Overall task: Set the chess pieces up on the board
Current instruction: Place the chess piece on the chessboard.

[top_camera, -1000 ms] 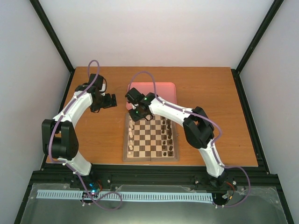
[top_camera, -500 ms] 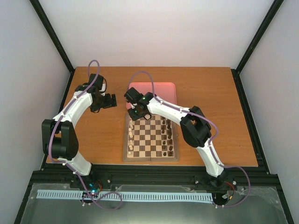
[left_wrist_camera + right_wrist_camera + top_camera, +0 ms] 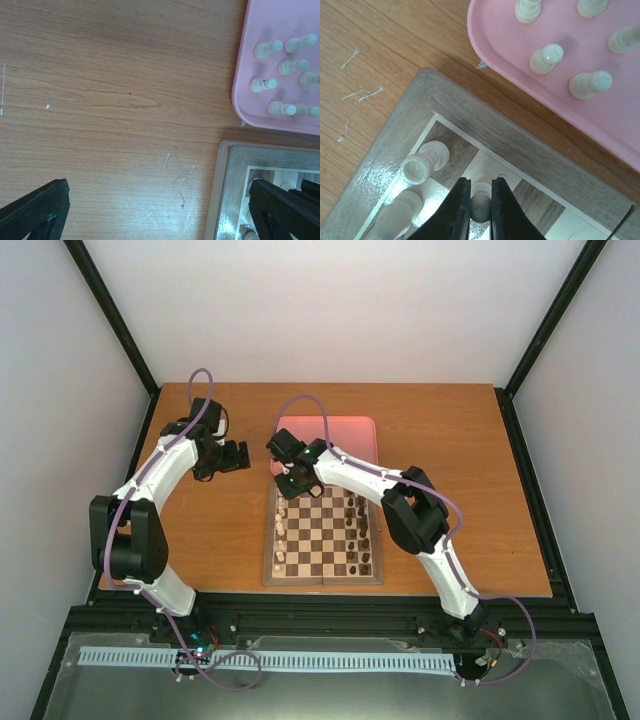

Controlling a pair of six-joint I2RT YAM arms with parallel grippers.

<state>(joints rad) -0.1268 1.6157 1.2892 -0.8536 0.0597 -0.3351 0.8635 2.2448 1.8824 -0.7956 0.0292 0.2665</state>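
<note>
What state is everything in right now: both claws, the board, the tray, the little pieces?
left gripper, open, above bare table
right gripper, shut on a cream piece
cream piece, standing on a square near the board's corner
board, lying flat, partly set
pink tray, holding spare cream pieces
dark pieces, standing along the board's right side

Light soft and even, from above; shadows faint and diffuse on the orange-brown wooden table [image 3: 450,490]. Glossy brown-and-cream checkered wooden chessboard [image 3: 385,175] shows white glare streaks in both wrist views. Black jaws out of focus; small cream chess piece [image 3: 481,205] pinched in the right ones also blurred. Top view sharp.
</note>
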